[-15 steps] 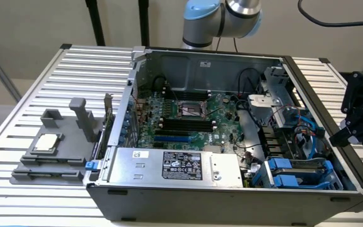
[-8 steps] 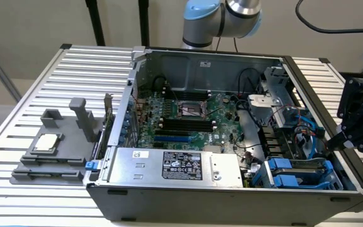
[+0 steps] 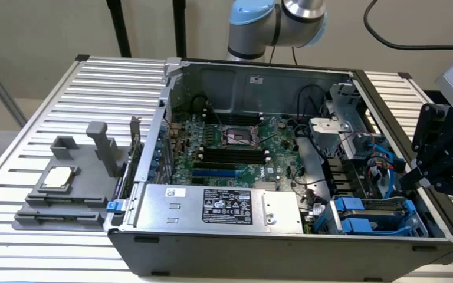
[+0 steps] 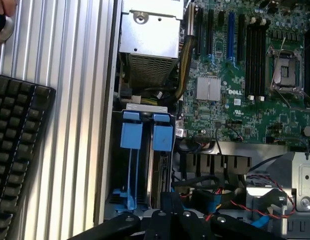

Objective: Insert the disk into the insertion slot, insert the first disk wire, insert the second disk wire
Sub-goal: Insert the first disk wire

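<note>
Fingers (image 4: 171, 202) pressed together, empty, hang near the slot (image 4: 132, 134) with its blue tabs; whether the disk sits inside, I cannot tell. Wrist view catches a keyboard (image 4: 14, 150) on the slatted table (image 4: 69, 75); exterior view, the gripper (image 3: 412, 177) beside the case (image 3: 289, 250).

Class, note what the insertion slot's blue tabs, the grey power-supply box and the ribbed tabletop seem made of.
The insertion slot's blue tabs: likely plastic; uniform bright colour, matte moulded shapes.
Power-supply box: apparently bare sheet metal; dull grey sheen, flat panel.
Tabletop: probably aluminium; silvery, evenly ribbed profiles.
</note>
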You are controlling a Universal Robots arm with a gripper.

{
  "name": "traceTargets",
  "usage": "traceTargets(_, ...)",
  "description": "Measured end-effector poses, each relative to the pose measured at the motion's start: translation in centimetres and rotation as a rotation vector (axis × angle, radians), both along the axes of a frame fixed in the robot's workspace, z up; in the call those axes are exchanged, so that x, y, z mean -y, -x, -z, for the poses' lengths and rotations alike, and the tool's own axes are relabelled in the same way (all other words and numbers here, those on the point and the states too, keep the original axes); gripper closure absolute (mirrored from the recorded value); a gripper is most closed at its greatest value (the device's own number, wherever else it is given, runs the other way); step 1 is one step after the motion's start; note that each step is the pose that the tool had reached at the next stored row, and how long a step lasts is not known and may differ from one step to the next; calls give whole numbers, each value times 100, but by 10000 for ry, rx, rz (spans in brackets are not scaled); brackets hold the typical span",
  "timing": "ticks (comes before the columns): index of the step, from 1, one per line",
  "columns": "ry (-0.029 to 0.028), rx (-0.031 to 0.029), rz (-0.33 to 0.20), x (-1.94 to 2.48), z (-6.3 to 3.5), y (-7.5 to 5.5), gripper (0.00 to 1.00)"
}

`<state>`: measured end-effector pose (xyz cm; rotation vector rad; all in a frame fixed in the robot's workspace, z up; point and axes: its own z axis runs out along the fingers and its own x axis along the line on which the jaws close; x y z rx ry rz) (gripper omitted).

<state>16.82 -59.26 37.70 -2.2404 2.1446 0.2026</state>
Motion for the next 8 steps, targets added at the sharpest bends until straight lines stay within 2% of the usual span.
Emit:
traceTargets(5, 0, 1, -38, -78, 90, -38, 89)
traceTargets(8, 0, 0, -55, -147, 145, -39, 89)
